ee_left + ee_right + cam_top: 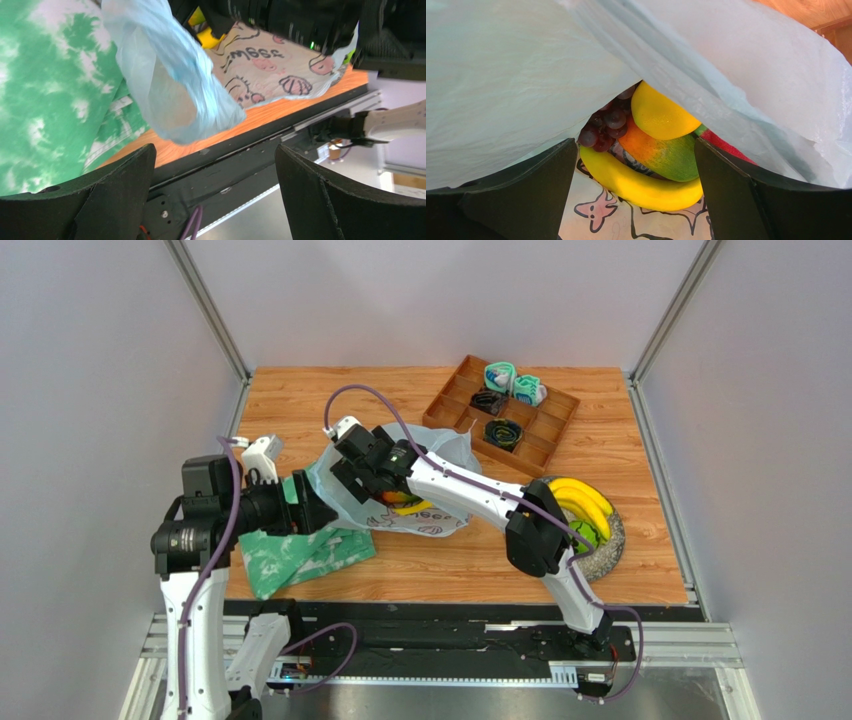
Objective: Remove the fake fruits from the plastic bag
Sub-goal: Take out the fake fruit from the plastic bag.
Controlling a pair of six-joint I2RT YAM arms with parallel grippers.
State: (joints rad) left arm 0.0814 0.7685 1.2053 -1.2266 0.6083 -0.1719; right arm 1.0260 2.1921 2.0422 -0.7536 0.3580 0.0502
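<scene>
The pale-blue plastic bag lies mid-table, its mouth facing left. My right gripper is open at the bag mouth. In the right wrist view, the gripper looks in under the lifted bag film at a yellow banana, a mango, a lemon, purple grapes and a pink fruit. The banana lies just ahead, between the finger lines. My left gripper is open and empty beside the bag's left handle. A banana bunch and a green fruit lie on the plate.
A green-and-white cloth lies at the front left, under the left gripper and beside the bag. A wooden compartment tray with small rolled items stands at the back right. The table's front edge is close below the left gripper.
</scene>
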